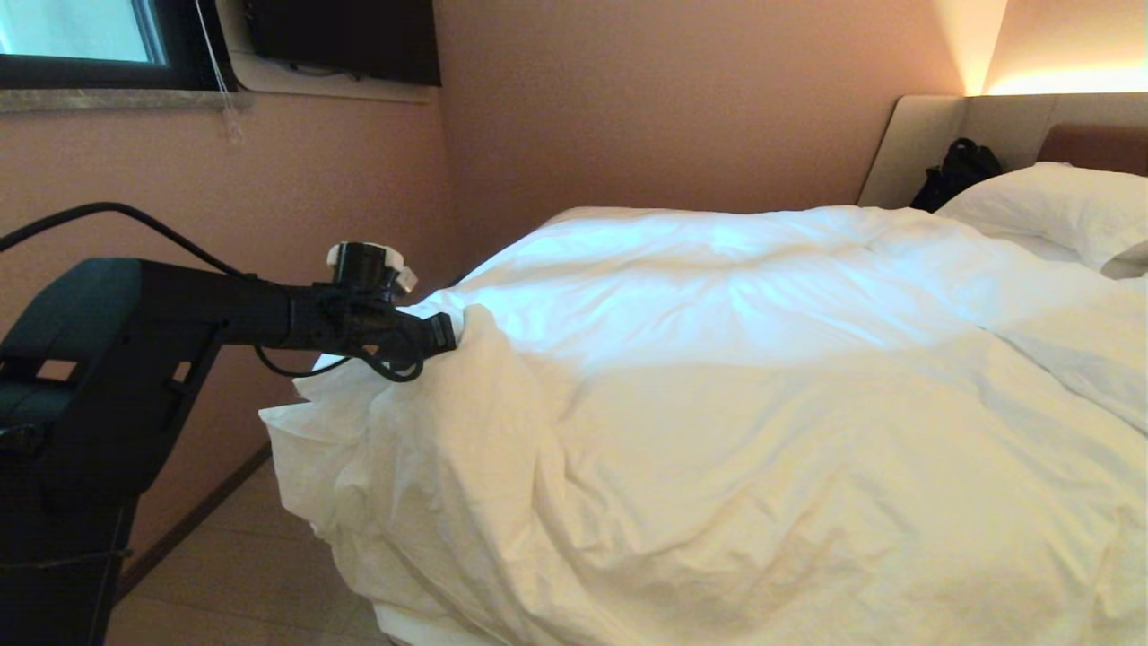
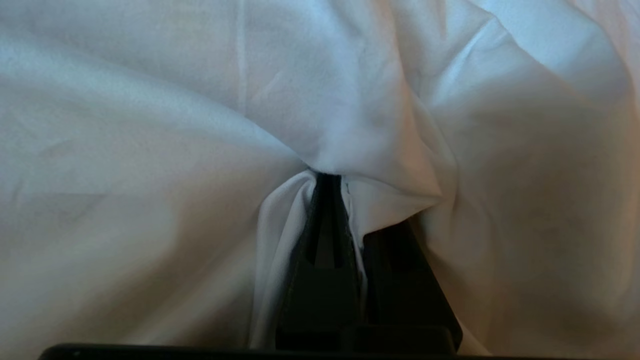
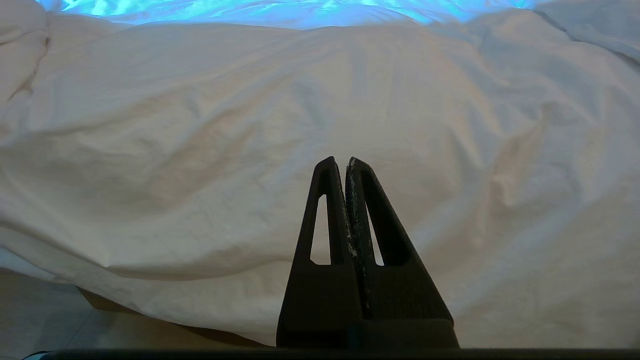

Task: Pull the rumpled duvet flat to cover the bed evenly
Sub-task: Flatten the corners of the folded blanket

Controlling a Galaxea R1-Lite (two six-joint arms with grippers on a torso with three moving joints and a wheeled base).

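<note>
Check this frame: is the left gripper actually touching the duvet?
Touching. In the left wrist view the left gripper is shut on a pinched fold of the duvet, cloth bunching at its tips; the head view agrees.

text: none readable | labels: none | brands: none | numbers: none | signs: none | note: the small white-and-black cap on the left arm (image 1: 363,260) may carry markings, but too small to tell
</note>
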